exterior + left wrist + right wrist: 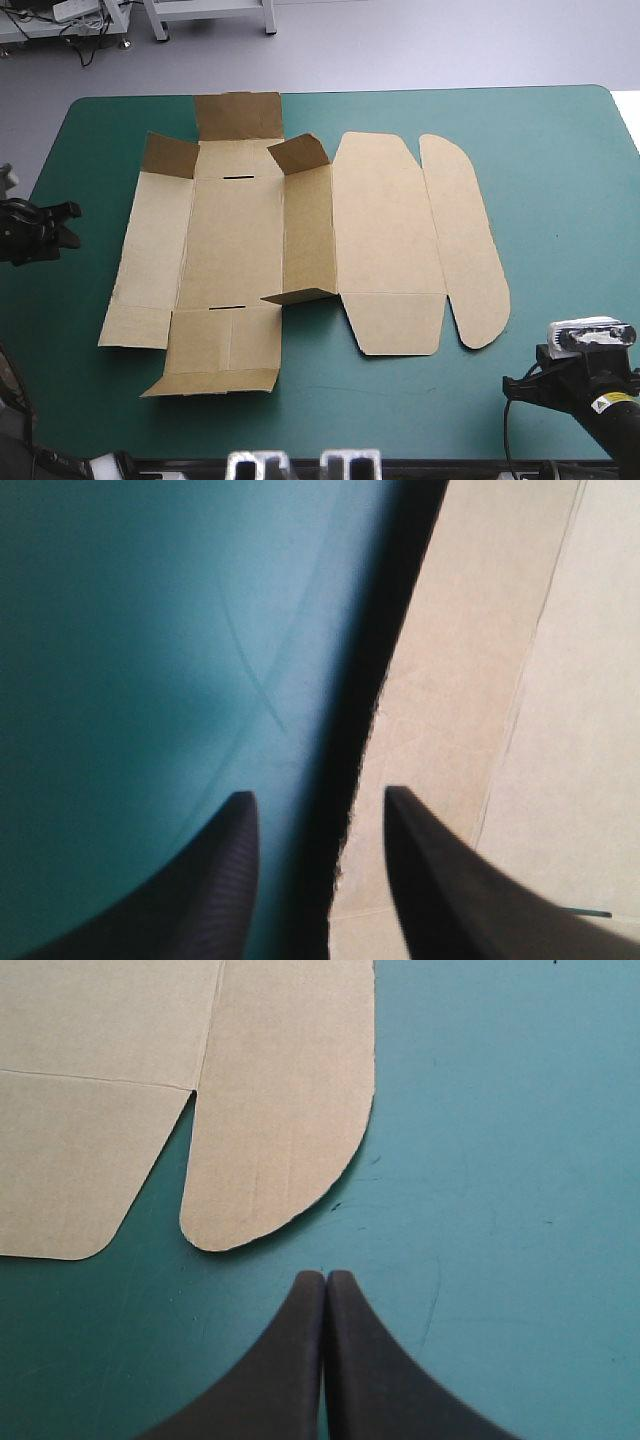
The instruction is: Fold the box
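Though vague overhead — left tool [318,793] beside box [500,680]

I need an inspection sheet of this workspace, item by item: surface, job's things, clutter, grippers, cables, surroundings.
Surface: teal-green cover, faint marks.
Job's things: box, an unfolded sheet, mostly flat; a few small flaps raised.
Clutter: nothing seen.
Grippers: left gripper open, the box's edge ahead between its fingers; right gripper shut, over the cover, near the rounded flap but apart from it.
Cables: a black one looped at the right arm, others beyond the table.
Surroundings: grey floor, white stands beyond the table.
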`<action>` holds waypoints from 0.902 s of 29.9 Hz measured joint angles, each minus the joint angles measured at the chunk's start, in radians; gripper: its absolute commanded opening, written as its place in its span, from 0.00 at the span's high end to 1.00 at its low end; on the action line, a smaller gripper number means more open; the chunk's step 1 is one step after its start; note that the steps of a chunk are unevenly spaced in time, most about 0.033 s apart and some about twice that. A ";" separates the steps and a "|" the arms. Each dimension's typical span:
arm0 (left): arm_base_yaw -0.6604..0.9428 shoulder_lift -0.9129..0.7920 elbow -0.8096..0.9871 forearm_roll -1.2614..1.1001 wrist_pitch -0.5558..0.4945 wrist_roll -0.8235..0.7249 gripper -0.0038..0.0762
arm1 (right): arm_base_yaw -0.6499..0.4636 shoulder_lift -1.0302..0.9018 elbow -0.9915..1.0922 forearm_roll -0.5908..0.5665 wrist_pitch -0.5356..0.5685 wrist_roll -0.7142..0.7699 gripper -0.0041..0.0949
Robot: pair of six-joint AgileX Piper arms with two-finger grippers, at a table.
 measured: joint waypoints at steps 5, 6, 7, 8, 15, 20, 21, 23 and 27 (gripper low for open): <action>-0.021 0.068 0.065 0.003 -0.002 -0.003 0.33 | 0.000 0.000 0.000 0.000 0.002 0.000 0.98; -0.022 0.082 0.072 0.003 -0.004 -0.003 0.33 | 0.000 0.000 0.000 0.000 0.003 0.000 0.98; -0.023 0.092 0.075 0.003 -0.004 -0.001 0.33 | 0.000 0.000 0.000 0.001 0.003 0.000 0.98; -0.023 0.104 0.077 0.003 -0.007 0.002 0.33 | 0.000 0.000 0.000 0.001 0.003 0.000 0.98; -0.024 0.132 0.089 -0.084 -0.018 0.083 0.33 | 0.000 0.000 0.000 0.001 0.003 0.000 0.98; -0.026 0.132 0.127 -0.146 -0.020 0.125 0.33 | 0.000 0.000 0.000 0.002 0.003 0.000 0.98; -0.026 0.132 0.136 -0.147 -0.020 0.128 0.33 | 0.000 0.000 0.000 0.002 0.003 0.000 0.98; -0.026 0.133 0.160 -0.153 -0.020 0.139 0.33 | 0.000 0.000 0.000 0.002 0.003 0.000 0.98; -0.029 0.133 0.201 -0.177 -0.029 0.154 0.33 | 0.000 0.000 0.000 0.002 0.003 0.000 0.98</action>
